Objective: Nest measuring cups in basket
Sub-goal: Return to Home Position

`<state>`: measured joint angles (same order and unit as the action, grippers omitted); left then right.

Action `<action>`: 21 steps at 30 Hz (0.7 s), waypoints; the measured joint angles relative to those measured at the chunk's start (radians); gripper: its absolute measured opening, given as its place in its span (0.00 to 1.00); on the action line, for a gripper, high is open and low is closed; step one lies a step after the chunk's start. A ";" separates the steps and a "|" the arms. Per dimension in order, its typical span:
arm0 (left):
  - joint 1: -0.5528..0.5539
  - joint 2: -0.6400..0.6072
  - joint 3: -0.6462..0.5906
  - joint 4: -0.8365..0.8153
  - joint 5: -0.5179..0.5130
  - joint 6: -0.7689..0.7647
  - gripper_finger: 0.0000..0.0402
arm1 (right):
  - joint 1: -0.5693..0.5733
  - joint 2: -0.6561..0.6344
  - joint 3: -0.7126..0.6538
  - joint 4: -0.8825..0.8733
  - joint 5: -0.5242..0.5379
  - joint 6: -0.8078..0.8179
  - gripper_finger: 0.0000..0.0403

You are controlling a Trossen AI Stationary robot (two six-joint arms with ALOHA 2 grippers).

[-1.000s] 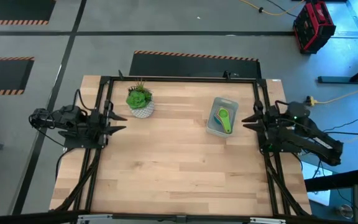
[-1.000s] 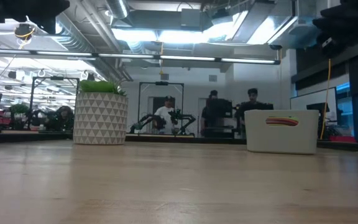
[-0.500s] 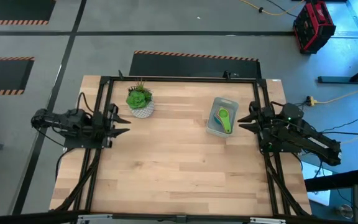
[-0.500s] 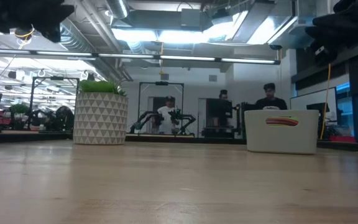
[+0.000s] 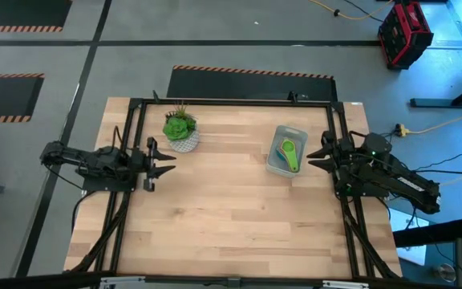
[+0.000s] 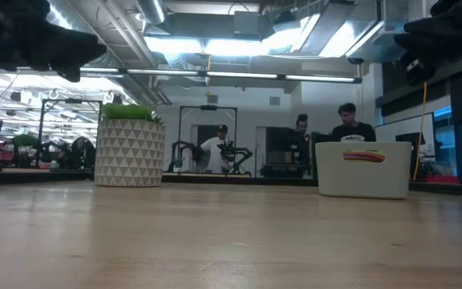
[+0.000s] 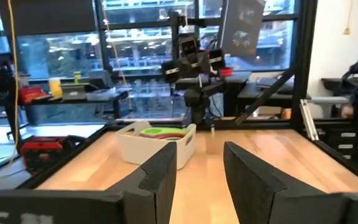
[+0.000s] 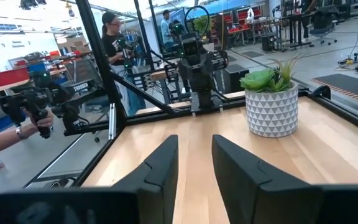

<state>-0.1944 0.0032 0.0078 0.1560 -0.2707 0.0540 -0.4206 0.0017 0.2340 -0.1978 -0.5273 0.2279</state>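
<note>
The basket (image 5: 292, 130) is sitting right of centre on the worktop (image 5: 231, 217) in the high view, holding the stacked measuring cups (image 5: 288, 154) with a green one lying on top. The left end effector (image 5: 169, 161) is hanging over the worktop's left part, just below the potted plant (image 5: 182, 132) in the frame, its fingers spread around nothing. The right end effector (image 5: 311, 159) is waiting just right of the basket, likewise spread and empty.

The top measuring cup (image 5: 289, 154) is lime green, the basket (image 5: 293, 132) pale translucent grey, the pot (image 5: 185, 144) white with grey triangles, its plant (image 5: 180, 124) green, the counter (image 5: 231, 217) light wood in strips.
</note>
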 joint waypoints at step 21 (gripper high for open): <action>0.056 -0.001 0.000 -0.102 0.001 -0.025 0.31 | 0.000 0.000 -0.111 0.140 -0.043 -0.077 0.25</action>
<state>-0.1386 0.0025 0.0079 0.0544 -0.2694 0.0292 -0.4202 0.0013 0.1231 -0.0581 -0.5701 0.1514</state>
